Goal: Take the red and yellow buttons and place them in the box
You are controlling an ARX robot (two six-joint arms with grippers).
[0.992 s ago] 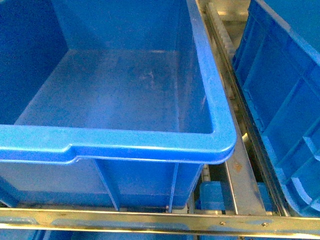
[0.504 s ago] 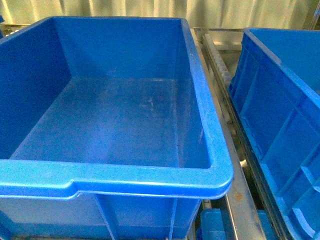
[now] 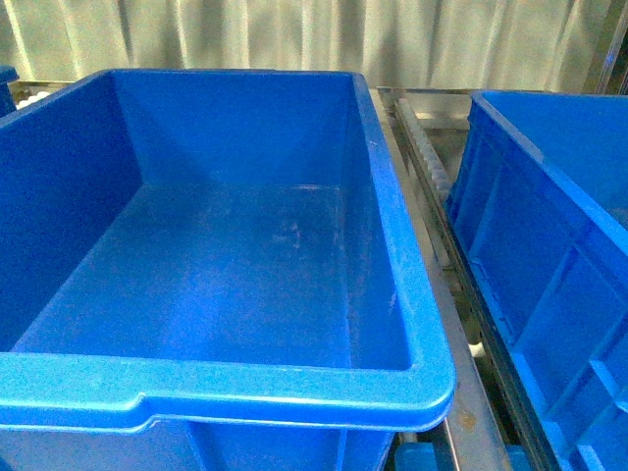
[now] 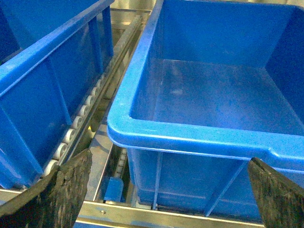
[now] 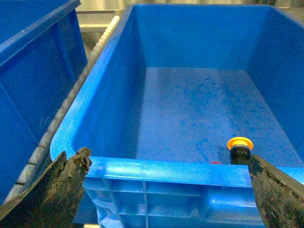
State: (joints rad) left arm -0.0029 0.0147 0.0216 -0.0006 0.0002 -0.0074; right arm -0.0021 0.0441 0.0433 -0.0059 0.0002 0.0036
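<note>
A: Where are the buttons?

B: One yellow button shows in the right wrist view, low and to the right of the frame. Its round yellow cap sits on a dark body, standing on the floor of a blue bin close to that bin's near wall. Just left of it, a sliver of red peeks over the near rim; it could be a red button, but too little shows to be sure.

A: And the right end effector?

B: The right end effector is spread wide. Its two dark, rough fingers sit at the lower corners of the frame, holding nothing, with the bin's near rim between them.

A: The left one?

B: The left end effector is the same: fingers far apart at the lower corners, nothing held. Between them is the near wall of another blue bin, the large bin, whose floor shows nothing on it.

A: What does the front view give?

B: That large bin fills most of the frame. A second blue crate stands at the right edge, and a metal roller rail runs between the two. Neither arm appears there. A pale pleated curtain spans the top.
</note>
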